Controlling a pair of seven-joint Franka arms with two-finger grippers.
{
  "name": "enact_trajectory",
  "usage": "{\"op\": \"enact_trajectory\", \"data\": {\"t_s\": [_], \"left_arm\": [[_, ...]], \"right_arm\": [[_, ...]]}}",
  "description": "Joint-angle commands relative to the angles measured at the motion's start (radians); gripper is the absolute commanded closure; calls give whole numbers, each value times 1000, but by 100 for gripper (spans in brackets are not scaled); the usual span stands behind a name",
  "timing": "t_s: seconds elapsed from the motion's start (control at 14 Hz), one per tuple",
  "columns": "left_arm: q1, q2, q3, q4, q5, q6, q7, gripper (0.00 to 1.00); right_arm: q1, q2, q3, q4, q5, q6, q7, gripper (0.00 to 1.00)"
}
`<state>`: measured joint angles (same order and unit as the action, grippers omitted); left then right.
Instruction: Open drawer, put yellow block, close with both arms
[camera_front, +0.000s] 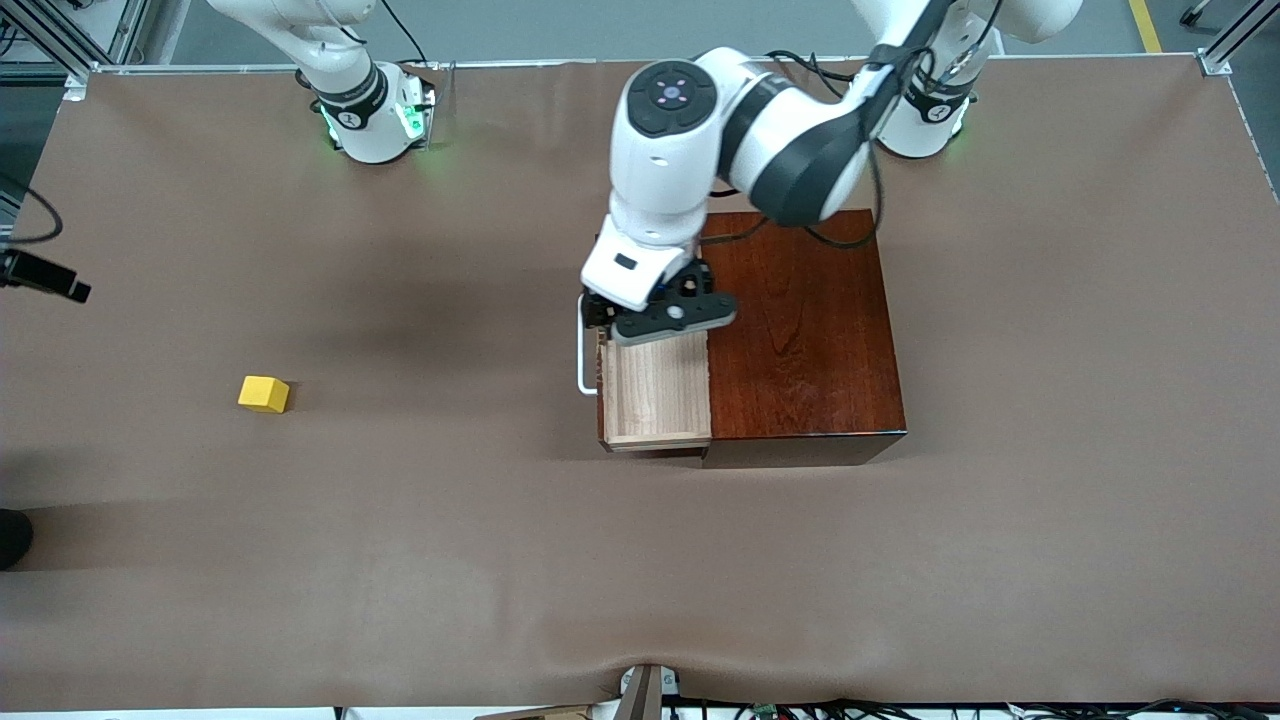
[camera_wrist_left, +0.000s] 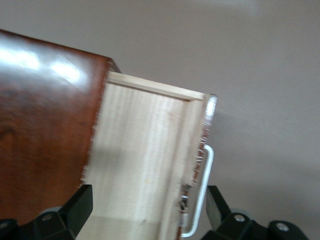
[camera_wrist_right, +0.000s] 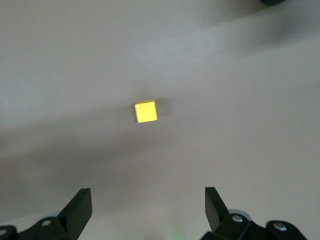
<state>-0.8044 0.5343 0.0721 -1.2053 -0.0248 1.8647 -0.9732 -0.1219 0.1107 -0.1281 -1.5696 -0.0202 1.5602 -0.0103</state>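
Your mahogany box (camera_front: 800, 330) sits right of centre, its drawer (camera_front: 655, 395) pulled out — the left gripper (camera_front: 640, 318) hovers spread above the handle (camera_front: 583, 355). Centre-left, the yellow block (camera_front: 264, 393) waits untouched; right gripper (camera_wrist_right: 147, 210) gapes overhead, ready to descend.

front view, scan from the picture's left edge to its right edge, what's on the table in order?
yellow block → white handle → open drawer with the left claw over it, fingers spread → dark wooden box. The right claw, open, hangs over the block, seen at the picture's far left edge.
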Motion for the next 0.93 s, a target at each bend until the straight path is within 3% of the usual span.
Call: {"op": "enact_trajectory", "data": {"t_s": [0.0, 0.36, 0.57, 0.85], "left_arm": [[65, -124, -9, -117, -15, -45, 118, 0], [177, -246, -11, -221, -17, -134, 333, 0], [250, -293, -11, -234, -17, -209, 439, 0], [327, -335, -11, -235, -17, -254, 537, 0]], "right_arm": [[-39, 58, 16, 3, 11, 4, 0, 0], [-67, 66, 16, -117, 14, 98, 0, 0], [-77, 64, 16, -228, 28, 187, 1, 0], [-68, 92, 18, -262, 32, 219, 12, 0]]}}
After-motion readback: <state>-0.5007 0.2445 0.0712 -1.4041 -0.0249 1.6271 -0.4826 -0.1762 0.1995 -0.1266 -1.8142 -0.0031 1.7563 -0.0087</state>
